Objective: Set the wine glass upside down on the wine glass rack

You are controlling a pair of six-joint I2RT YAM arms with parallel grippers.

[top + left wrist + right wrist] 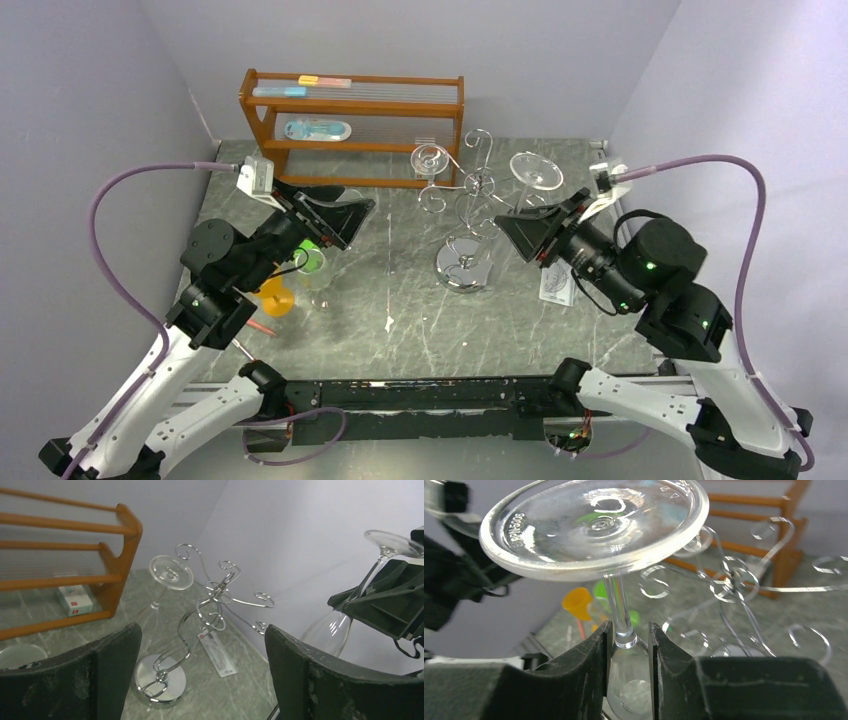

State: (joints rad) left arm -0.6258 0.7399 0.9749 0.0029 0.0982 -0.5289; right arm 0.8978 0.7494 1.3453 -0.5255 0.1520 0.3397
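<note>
The right fingers (601, 645) clamp the stem of the glass (594, 525), foot up, just right of the rack (468, 200) standing mid-counter (400, 330). The left fingers (112, 652) stand apart, holding nothing. A second glass (171, 572) seems to hang from the rack's far-left arm

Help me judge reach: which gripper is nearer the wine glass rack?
Right. The right gripper, holding the wine glass by its stem, sits right of the wine glass rack; the left gripper hangs open farther off on its left.
</note>
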